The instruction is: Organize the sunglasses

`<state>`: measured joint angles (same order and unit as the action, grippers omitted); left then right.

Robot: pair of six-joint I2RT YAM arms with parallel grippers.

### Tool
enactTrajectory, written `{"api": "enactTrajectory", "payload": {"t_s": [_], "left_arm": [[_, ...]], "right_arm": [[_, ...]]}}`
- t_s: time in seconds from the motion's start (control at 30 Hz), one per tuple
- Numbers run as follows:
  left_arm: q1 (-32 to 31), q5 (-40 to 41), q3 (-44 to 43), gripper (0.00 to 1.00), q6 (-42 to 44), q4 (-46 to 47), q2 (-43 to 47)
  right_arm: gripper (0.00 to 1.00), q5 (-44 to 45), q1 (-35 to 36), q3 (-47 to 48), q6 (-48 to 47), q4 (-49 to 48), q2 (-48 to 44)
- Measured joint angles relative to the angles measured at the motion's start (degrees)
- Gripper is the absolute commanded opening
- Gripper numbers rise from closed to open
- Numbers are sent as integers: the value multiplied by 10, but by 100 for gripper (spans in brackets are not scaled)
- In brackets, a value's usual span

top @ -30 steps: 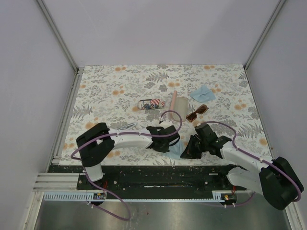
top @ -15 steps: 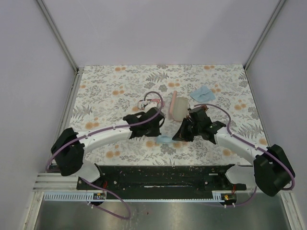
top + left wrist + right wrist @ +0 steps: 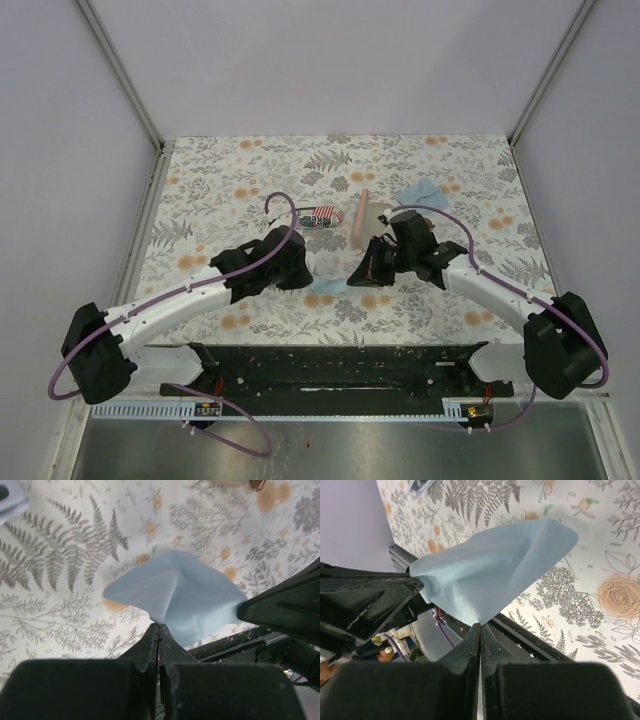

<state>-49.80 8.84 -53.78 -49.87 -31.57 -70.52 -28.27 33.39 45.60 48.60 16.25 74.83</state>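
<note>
A light blue cloth hangs stretched between my two grippers, above the floral table. My left gripper is shut on one corner of the cloth. My right gripper is shut on the opposite corner of the cloth. In the top view the left gripper and right gripper face each other at mid-table. The reddish-brown sunglasses are hidden under my right arm. A pale silvery item, perhaps the slim sunglasses, lies at the right wrist view's top edge.
The flag-printed case lies just beyond the left gripper. The pink oblong case lies beside it, by the right wrist. A second blue cloth is at the back right. The black rail runs along the near edge.
Both arms have moved away from the near edge toward mid-table, carrying the blue cloth between them. The left arm has stretched out. The right arm now covers the brown sunglasses.
</note>
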Motion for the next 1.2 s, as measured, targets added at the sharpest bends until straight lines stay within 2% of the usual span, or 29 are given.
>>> {"api": "enactTrajectory", "payload": {"t_s": [0.23, 0.63, 0.87, 1.2], "left_arm": [[0, -18, 79, 0, -30, -14, 47], [27, -19, 86, 0, -70, 14, 47], [56, -21, 73, 0, -66, 40, -5], [136, -45, 32, 0, -28, 93, -108]], "right_arm": [[0, -37, 0, -57, 21, -9, -8], [0, -17, 0, -61, 59, -26, -29], [0, -7, -5, -26, 57, -36, 43], [0, -15, -63, 44, 30, -72, 171]]}}
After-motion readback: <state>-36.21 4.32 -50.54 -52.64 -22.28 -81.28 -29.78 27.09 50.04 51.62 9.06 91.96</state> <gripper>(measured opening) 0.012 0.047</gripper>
